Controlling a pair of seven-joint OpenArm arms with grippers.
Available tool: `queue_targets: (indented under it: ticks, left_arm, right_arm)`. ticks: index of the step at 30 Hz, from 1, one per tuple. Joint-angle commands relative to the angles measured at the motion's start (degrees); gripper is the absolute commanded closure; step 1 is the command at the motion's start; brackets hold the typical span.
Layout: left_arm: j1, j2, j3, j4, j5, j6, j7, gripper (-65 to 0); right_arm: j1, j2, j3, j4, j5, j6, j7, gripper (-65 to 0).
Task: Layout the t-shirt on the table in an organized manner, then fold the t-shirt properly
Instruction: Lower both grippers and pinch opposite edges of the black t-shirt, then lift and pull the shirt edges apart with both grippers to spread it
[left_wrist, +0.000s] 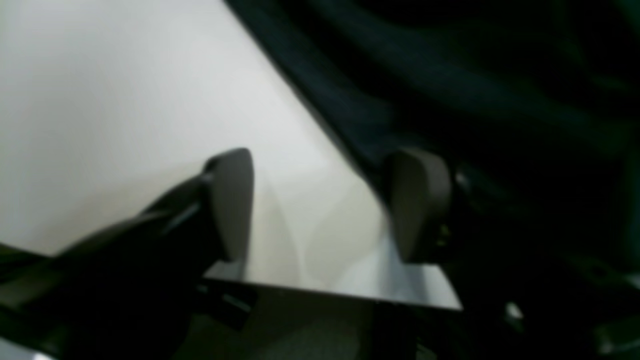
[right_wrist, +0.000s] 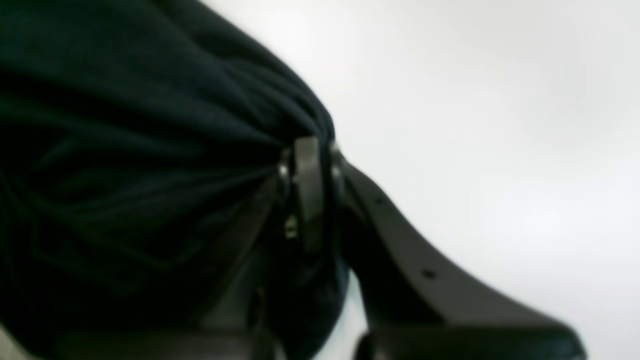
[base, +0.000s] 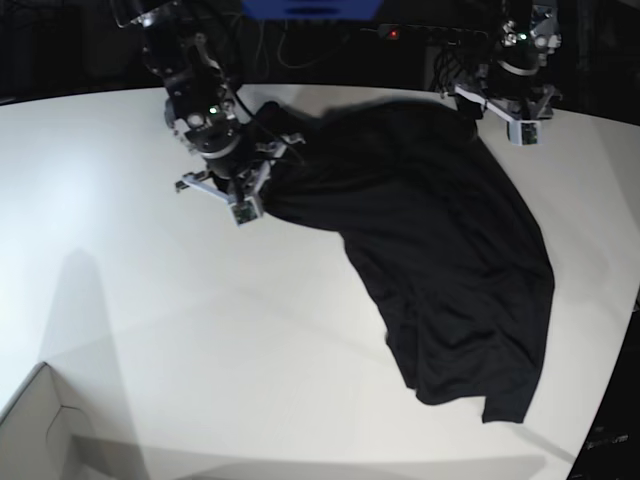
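Starting at the near left of the base view, a white box corner pokes in at the bottom edge, sitting on the broad white table. Moving right, up near the far edge, the right gripper is down at the cloth, and its wrist view shows the jaws pressed together on a bunched corner of the t-shirt, folds fanning out from the pinch and bare table beyond. The black t-shirt sprawls from that pinch across the right half of the table, rumpled, one long lobe trailing toward the near right edge. Over at the far right, the left gripper sits at the shirt's upper edge; its wrist view shows the left gripper with jaws spread apart, one finger over bare table, the other finger right at the hem of the t-shirt, nothing caught between them but tabletop.
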Motion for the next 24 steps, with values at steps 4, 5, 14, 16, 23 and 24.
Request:
queue_targets:
  ticks: [4,5,14,16,23,24]
  left_arm:
    - [0.7,-0.2,2.4,1.2,-0.2,-0.2,-0.4,-20.0]
    - [0.7,-0.2,3.0,1.3,-0.2,-0.2,-0.4,-14.2]
    - [3.3,0.1,5.5,9.8,-0.2,0.1,-0.4,-4.5]
    - [3.7,0.4,5.2,12.0,-0.2,0.1,-0.4,-4.5]
    - [3.3,0.7,4.9,13.9,-0.2,0.2,-0.4,-4.8]
    - [3.2,0.7,4.9,13.9,-0.2,0.2,-0.4,-4.8]
  right_arm:
    - [0.5,-0.3,6.8,7.9,-0.1,-0.3,1.1,0.0]
    - [1.0,-0.3,8.1,9.6,-0.1,-0.3,1.1,0.0]
    - [5.3,-3.2,22.1,13.9,-0.1,-0.3,0.6,0.0]
    - [5.7,-3.8,23.8,12.8,-0.1,-0.3,0.6,0.0]
    - [7.4,-3.8,24.3,9.3,-0.1,-0.3,0.5,0.0]
    - [7.4,-3.8,24.3,9.3,-0.1,-0.3,0.5,-0.2]
